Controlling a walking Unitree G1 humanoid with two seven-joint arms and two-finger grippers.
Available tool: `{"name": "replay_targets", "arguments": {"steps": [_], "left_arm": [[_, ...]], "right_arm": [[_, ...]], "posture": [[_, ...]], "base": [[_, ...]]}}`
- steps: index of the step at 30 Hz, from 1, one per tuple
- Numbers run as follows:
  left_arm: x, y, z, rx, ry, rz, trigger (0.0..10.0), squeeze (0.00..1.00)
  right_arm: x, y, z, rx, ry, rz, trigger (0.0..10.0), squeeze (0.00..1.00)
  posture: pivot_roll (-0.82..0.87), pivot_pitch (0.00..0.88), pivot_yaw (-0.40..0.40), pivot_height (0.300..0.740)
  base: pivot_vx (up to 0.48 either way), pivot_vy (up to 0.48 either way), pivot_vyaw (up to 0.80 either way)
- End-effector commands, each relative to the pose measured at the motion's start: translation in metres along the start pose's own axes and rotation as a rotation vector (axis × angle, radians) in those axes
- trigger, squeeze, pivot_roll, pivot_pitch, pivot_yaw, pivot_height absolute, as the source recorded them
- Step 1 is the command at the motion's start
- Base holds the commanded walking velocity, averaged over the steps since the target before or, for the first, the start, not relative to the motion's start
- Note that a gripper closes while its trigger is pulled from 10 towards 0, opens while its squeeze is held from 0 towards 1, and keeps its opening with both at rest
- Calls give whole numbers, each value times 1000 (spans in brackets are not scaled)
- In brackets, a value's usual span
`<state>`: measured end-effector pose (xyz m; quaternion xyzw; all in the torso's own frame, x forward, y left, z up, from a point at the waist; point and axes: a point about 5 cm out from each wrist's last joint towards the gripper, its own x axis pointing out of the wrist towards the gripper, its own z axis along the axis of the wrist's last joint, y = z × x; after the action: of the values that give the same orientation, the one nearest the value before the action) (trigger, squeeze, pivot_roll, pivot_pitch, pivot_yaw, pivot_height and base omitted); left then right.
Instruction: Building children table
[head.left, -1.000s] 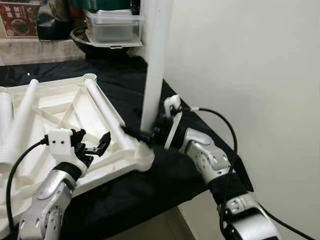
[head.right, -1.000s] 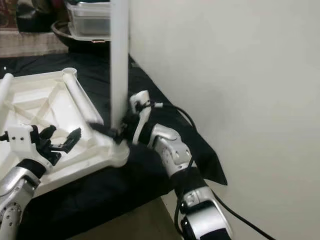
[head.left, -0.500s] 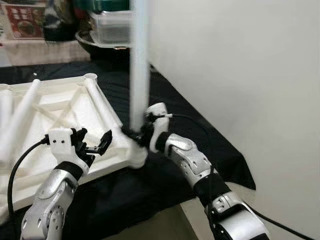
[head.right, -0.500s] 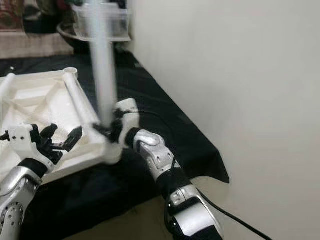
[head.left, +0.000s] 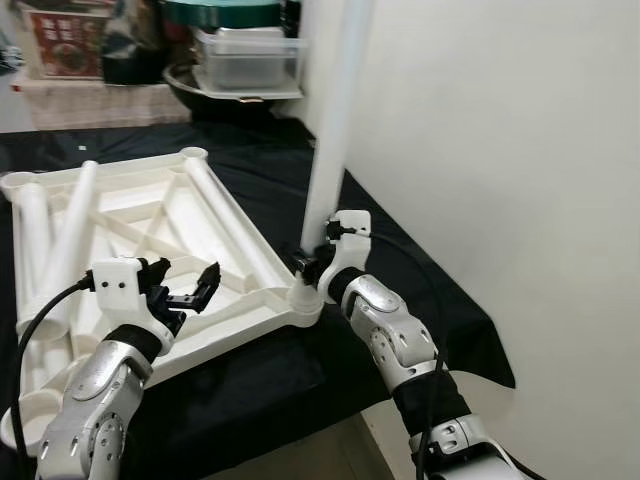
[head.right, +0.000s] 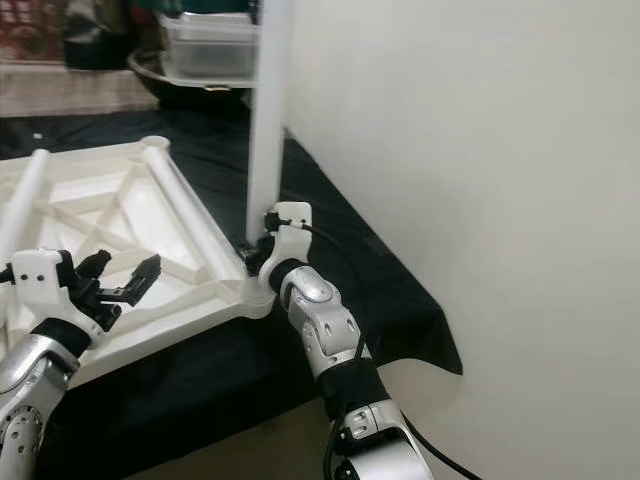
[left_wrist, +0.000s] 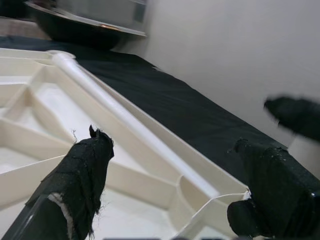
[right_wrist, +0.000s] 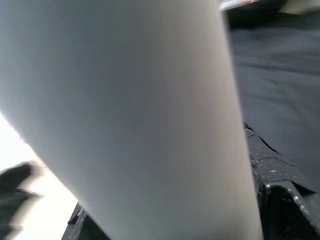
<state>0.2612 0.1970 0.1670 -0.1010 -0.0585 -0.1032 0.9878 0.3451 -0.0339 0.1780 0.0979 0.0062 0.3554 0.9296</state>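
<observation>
While the right gripper (head.left: 305, 262) clamps one upright white plastic leg tube (head.left: 335, 120), the left gripper (left_wrist: 175, 185) gapes empty over the upturned white tabletop (head.left: 150, 225); three loose tubes (head.left: 65, 235) lie there.

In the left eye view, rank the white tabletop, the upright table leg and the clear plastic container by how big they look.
1. White tabletop, upside down on the black cloth, largest.
2. Upright table leg, held by the right gripper; its top is cut off.
3. Clear plastic container, smallest, though it sits farthest back.
</observation>
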Motion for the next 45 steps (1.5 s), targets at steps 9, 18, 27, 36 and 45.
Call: {"name": "replay_targets", "arguments": {"steps": [9,18,27,36,45], "left_arm": [[1,-1,-1,-12,-9,0,10000,0],[-1,-1,0,-11,-10,2,10000,0],[-1,-1,0,-11,-10,1,10000,0],[0,1,0,-10,-9,3,10000,0],[0,2,1,-12,-11,4,10000,0]], "right_arm": [[-41,50,24,-133,40,831,10000,0],[0,-12,-10,-81,127,-76,0,0],[-22,-49,-20,-43,147,-563,3333,0],[-4,26,10,77,-26,213,10000,0],[-29,58,24,0,-9,723,8353,0]], "posture": [[174,0,-152,714],[180,0,-150,714],[174,0,-144,714],[174,0,-142,714],[175,0,-145,714]], "base": [[0,0,0],[0,0,0],[0,0,0],[0,0,0],[0,0,0]]}}
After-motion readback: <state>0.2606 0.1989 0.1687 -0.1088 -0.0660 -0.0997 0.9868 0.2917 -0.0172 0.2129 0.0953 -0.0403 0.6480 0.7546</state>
